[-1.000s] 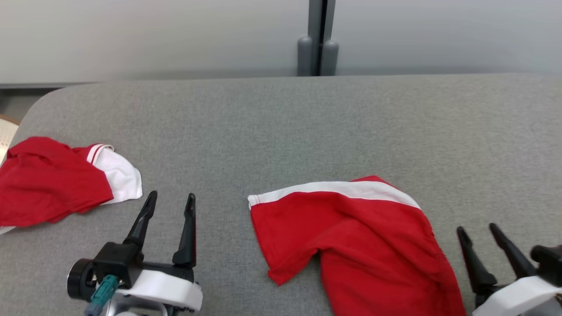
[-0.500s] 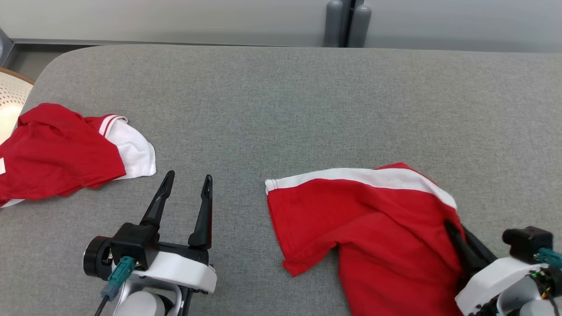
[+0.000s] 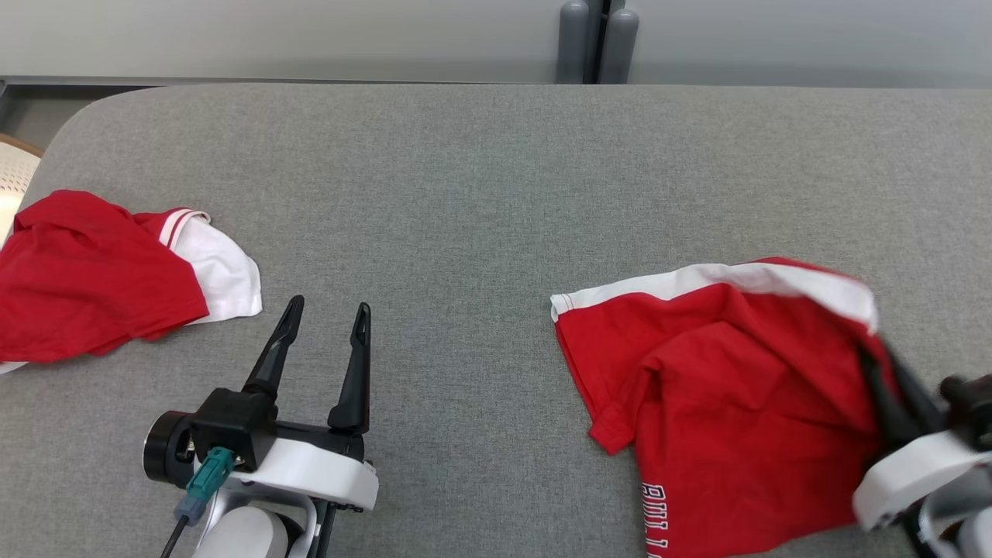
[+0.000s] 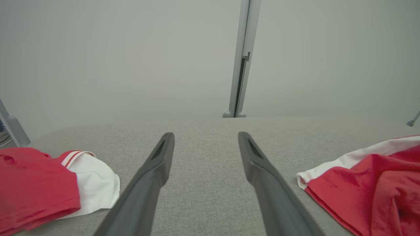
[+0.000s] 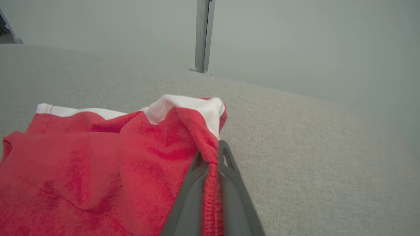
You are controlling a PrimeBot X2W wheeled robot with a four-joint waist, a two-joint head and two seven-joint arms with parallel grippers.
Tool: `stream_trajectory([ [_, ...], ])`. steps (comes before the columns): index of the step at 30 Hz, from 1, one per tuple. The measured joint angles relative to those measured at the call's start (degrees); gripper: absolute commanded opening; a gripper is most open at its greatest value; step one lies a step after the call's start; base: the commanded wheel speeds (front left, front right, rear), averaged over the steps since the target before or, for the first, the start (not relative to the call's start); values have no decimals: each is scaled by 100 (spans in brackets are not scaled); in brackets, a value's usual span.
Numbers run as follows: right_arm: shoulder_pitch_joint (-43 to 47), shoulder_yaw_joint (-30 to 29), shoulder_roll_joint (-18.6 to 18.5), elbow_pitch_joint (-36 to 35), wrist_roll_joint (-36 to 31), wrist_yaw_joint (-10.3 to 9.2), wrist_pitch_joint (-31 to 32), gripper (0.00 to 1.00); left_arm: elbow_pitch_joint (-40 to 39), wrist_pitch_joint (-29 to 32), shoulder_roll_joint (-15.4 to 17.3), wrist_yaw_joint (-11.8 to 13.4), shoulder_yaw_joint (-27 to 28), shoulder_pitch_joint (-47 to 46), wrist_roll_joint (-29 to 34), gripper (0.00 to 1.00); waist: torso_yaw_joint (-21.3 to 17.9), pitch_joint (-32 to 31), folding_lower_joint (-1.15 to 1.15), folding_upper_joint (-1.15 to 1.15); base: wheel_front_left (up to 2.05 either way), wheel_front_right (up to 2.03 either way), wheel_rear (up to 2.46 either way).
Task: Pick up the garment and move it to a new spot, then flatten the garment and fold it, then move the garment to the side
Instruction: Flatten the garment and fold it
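The garment is a red shirt with a white band along its far edge and white lettering near the bottom, lying rumpled at the right of the grey table. My right gripper is shut on the garment's right edge; in the right wrist view a ridge of red cloth is pinched between the fingers of that gripper. My left gripper hovers open over bare table to the garment's left, holding nothing. In the left wrist view that gripper is open and the garment lies at the right.
A second red and white garment lies crumpled at the table's left edge, also seen in the left wrist view. A grey post stands behind the table's far edge. A pale perforated object sits beyond the left corner.
My right gripper went from open beside the garment to shut on its right edge, then dragged it right, bunching the cloth. The head camera also shifted. The left gripper stayed open.
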Motion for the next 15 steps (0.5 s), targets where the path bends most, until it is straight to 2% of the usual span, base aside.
stream_trajectory([
  [4, 324, 309, 358, 216, -561, 0, 185, 0, 36, -9, -9, -14, -9, -4, -7, 100, -9, 32, 0, 0, 0, 0, 0],
  [9, 491, 487, 773, 500, -709, 0, 175, 0, 76, -24, -23, -22, -24, -34, -35, 100, -20, 65, 0, 0, 0, 0, 0],
  [11, 492, 489, 911, 559, -682, -1, 141, 74, 90, -26, -19, -22, -16, -54, -37, 100, -49, 75, 0, 0, 0, 0, 0],
  [12, 492, 494, 979, 564, -647, -1, 67, 100, 105, -32, -13, -22, -14, -60, -40, 100, -64, 71, 0, 0, 0, 0, 0],
  [15, 527, 486, 1121, 430, -500, 1, -160, 100, 144, -49, 7, -22, -13, -60, -42, 100, -100, 20, 0, 0, 0, 0, 0],
])
